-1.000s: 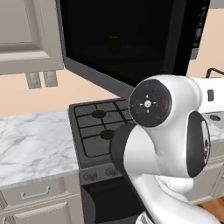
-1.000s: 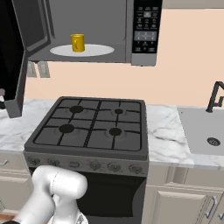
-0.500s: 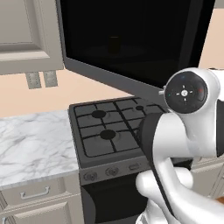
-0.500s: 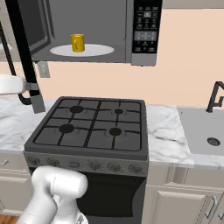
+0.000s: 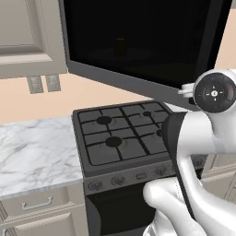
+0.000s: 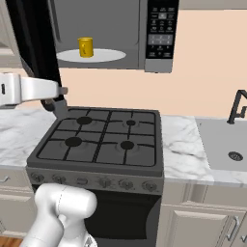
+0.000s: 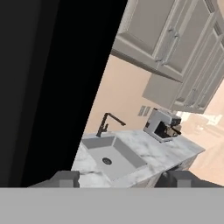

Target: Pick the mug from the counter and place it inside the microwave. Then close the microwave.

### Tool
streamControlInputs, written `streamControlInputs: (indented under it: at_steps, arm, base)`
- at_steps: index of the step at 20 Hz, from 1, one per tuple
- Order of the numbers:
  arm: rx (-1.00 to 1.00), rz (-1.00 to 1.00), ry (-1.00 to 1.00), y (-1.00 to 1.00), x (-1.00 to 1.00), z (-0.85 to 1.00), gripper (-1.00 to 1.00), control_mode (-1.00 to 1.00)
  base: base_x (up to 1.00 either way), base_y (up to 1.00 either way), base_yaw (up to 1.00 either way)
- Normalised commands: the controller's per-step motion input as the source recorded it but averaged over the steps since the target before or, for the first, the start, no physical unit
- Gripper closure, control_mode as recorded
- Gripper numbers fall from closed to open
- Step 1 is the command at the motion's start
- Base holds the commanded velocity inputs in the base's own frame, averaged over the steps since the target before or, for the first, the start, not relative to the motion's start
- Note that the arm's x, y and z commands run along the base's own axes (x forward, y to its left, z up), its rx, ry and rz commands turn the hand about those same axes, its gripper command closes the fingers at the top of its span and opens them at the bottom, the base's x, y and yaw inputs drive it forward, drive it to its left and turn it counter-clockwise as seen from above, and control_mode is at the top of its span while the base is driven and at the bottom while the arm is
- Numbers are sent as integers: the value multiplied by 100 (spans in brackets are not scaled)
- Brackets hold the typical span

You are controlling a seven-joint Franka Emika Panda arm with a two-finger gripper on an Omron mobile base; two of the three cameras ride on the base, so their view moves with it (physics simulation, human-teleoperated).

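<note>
Mug [image 6: 85,47] inside microwave [image 6: 116,29]; door open.

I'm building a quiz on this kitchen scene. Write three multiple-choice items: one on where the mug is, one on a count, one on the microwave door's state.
1. Where is the yellow mug?
A. on the counter
B. on the microwave turntable
C. in the sink

2. How many burners has the stovetop?
A. two
B. four
C. six

3. The microwave door is
A. open
B. shut
C. removed

Key: 1 B, the mug stands on the white turntable inside the microwave. 2 B, the stovetop shows four round burners. 3 A, the door stands swung out to the left, with the grey interior exposed.
</note>
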Motion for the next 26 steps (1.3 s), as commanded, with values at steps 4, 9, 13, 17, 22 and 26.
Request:
streamControlInputs:
  at_steps: [4, 9, 13, 17, 22, 26]
  arm:
    - [0, 5, -4, 0, 48, 0, -100, -100]
    - [0, 5, -3, 0, 47, 0, -100, -100]
    - [0, 5, -3, 0, 51, 0, -100, -100]
    - [0, 5, -2, 0, 54, 0, -100, -100]
    - [0, 4, -2, 0, 57, 0, -100, -100]
    - [0, 3, -1, 0, 64, 0, -100, -100]
  base:
    - [0, 0, 0]
    - [0, 0, 0]
    - [0, 0, 0]
    - [0, 0, 0]
    - [0, 0, 0]
    - [0, 0, 0]
